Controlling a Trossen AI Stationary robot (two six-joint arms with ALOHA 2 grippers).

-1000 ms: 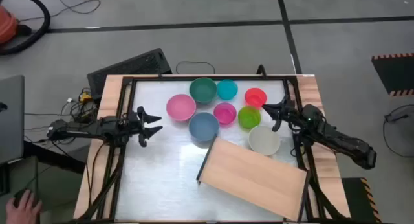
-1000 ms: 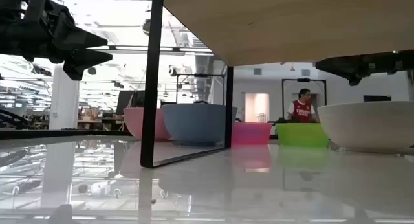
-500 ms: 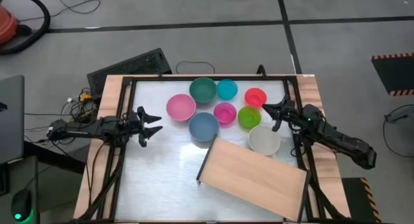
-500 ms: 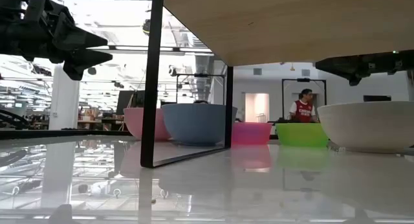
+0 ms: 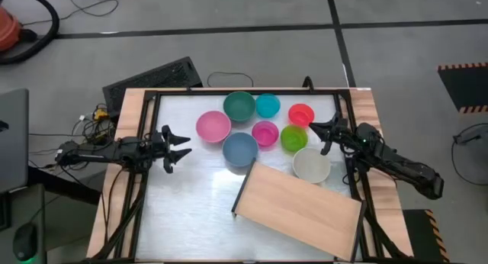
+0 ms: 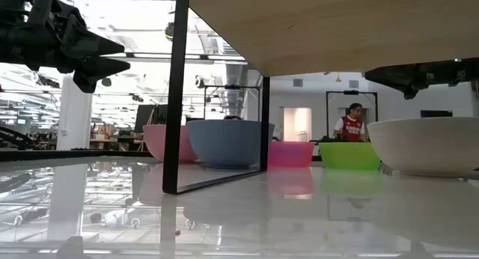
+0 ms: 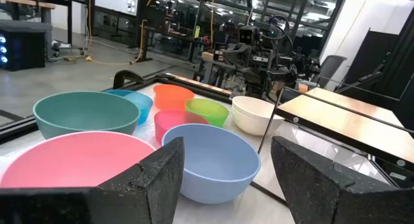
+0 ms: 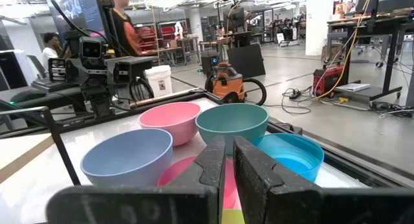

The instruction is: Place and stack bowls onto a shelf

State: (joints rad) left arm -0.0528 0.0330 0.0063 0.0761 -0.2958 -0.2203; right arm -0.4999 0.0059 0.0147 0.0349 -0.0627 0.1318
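Note:
Eight bowls stand upright on the white tabletop, in its far half: pink (image 5: pixel 213 126), teal (image 5: pixel 239 106), cyan (image 5: pixel 267 105), red (image 5: pixel 301 114), magenta (image 5: pixel 264 133), lime green (image 5: pixel 293 138), blue-grey (image 5: pixel 240 148) and white (image 5: pixel 311 165). The light-wood shelf (image 5: pixel 297 205) stands near them on a dark end frame (image 6: pixel 176 102), raised above the table. My left gripper (image 5: pixel 183 145) hovers open at the table's left, level with the pink bowl (image 7: pixel 77 159). My right gripper (image 8: pixel 228 162) hovers shut at the right, beside the lime green and red bowls.
A dark metal frame (image 5: pixel 229 94) runs round the white tabletop, with wood borders outside it. The near-left part of the table holds no objects. A large black panel stands on the floor beyond the far-left corner. People stand in the room behind the table (image 6: pixel 350 124).

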